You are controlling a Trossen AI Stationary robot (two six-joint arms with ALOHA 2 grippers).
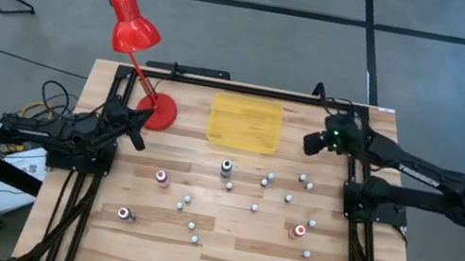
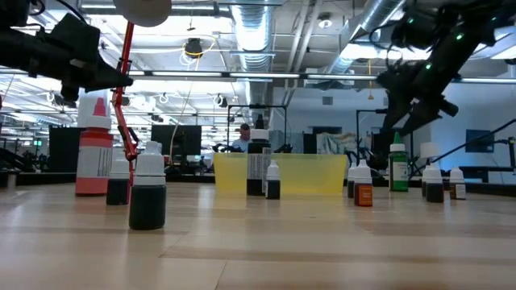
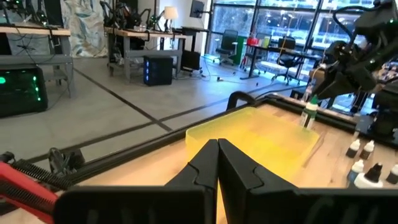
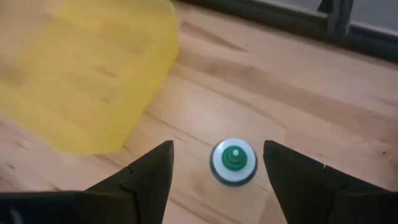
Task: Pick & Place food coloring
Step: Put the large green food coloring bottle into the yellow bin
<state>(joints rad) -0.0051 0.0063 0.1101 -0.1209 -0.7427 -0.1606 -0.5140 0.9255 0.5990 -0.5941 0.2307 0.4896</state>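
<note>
The food coloring bottles stand scattered on the wooden table: a dark one [image 1: 226, 166], red ones [image 1: 161, 177] [image 1: 124, 213], an orange one [image 1: 298, 231], and several that show as whitish dots [image 1: 254, 208]. My right gripper [image 1: 314, 145] [image 4: 217, 149] hangs open above a green-tipped bottle [image 4: 233, 162] [image 2: 398, 165], which stands upright on its base just right of the yellow tray [image 1: 246, 121]. Its fingers stand either side of the cap, clear of it. My left gripper [image 1: 136, 121] [image 3: 217, 152] is shut and waits near the lamp's base, holding nothing.
A red desk lamp [image 1: 131, 31] stands on its round base [image 1: 162, 112] at the table's far left, close to my left gripper. The yellow tray's wall [image 3: 249, 127] lies between the two grippers. Black frame rails [image 1: 249, 88] border the table's far edge.
</note>
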